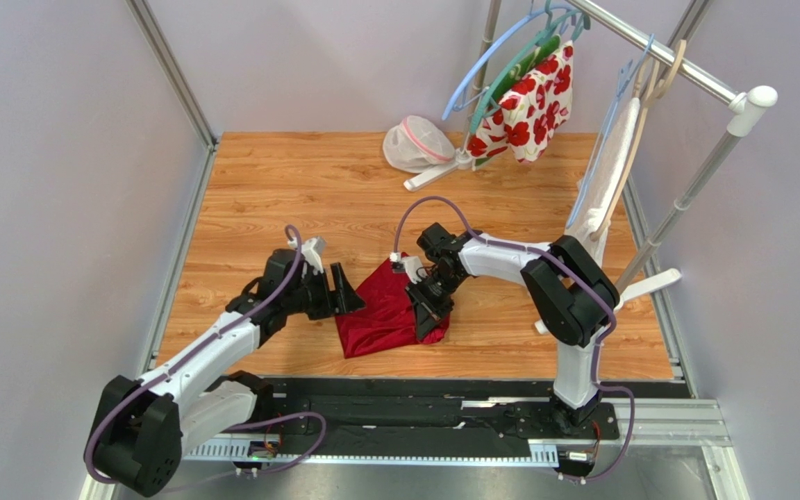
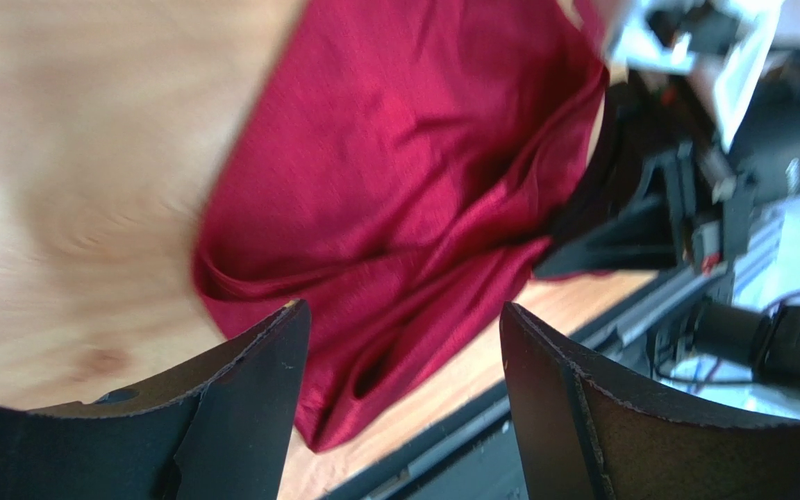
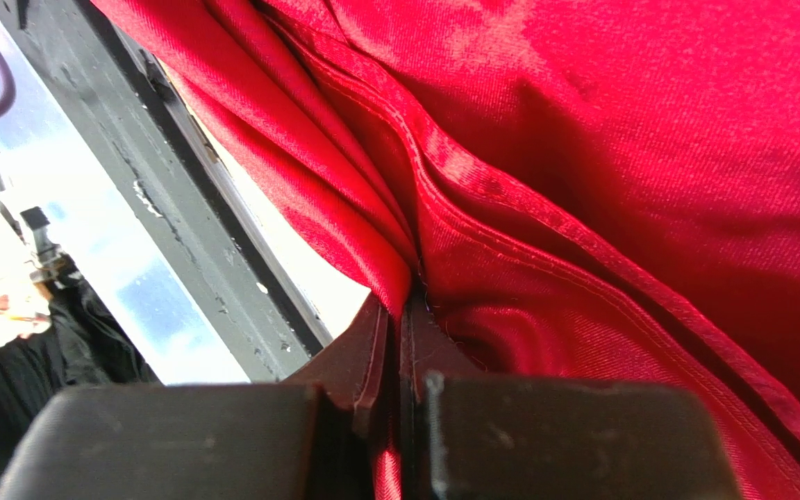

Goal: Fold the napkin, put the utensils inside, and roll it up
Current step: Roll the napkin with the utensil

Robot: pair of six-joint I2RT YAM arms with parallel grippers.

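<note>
Napkin lies in a loose, rumpled heap on the tabletop, close to the near edge and right between the two arms. There's no clean fold to speak of. Right claw is on its right side, jaws pressed together on a hemmed edge, with red fabric squeezed into the seam between the fingers. Left claw hangs just beside the napkin's left edge, jaws wide apart and holding nothing. No utensil shows on the wood in any view.

My read is that this is the folding step, and early in it. The next move calls for the left claw to close on a free corner or edge. Then both arms can pull the cloth flat and lay one side over the other. With the layers bunched like this, a pinch could catch two at once. Far back, a flowered cloth hangs from a rack.
</note>
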